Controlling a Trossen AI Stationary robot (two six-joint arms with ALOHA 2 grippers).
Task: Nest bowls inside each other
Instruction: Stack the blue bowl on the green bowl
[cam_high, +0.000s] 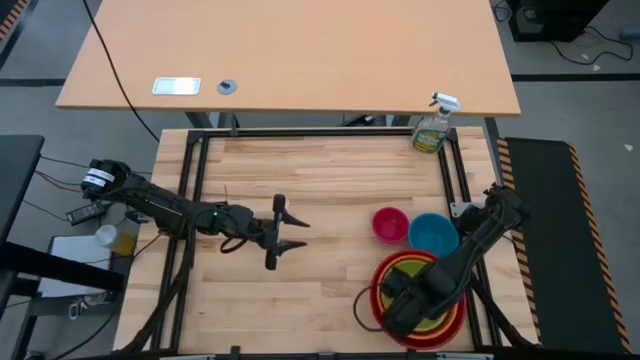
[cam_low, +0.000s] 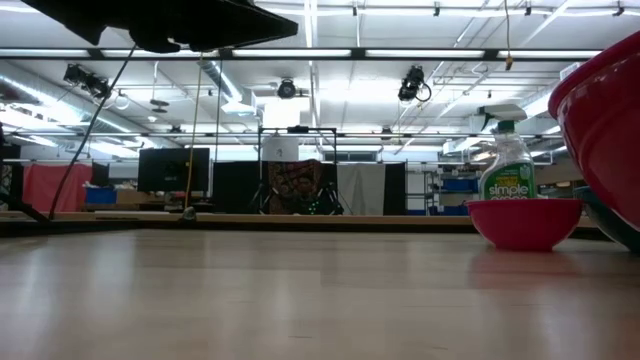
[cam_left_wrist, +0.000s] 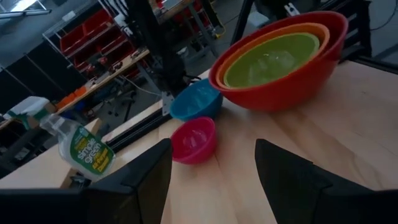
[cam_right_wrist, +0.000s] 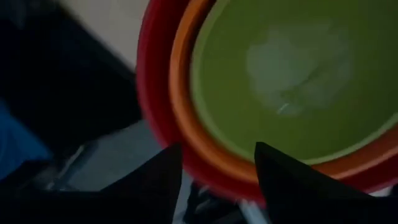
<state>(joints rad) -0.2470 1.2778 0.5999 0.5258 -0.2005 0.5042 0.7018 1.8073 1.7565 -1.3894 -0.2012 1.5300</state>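
The red bowl (cam_high: 380, 290) stands on the table near its near right corner. The orange bowl (cam_left_wrist: 317, 32) sits inside it, and the lime green bowl (cam_left_wrist: 270, 59) inside the orange one. The magenta bowl (cam_high: 390, 225) and the blue bowl (cam_high: 434, 233) stand side by side on the wood just beyond the stack. My right gripper (cam_right_wrist: 217, 158) hangs open over the stack's rim, pointing down, and its fingers show no touch with it. My left gripper (cam_high: 303, 233) hovers open at mid-table, pointing level toward the bowls with nothing between its fingers.
A green spray bottle (cam_high: 433, 128) stands at the table's far right corner. A black frame (cam_high: 195, 190) runs along the table's edges. Bare wood lies between my left gripper and the bowls. In the low view the magenta bowl (cam_low: 523, 222) stands before the bottle (cam_low: 505, 165).
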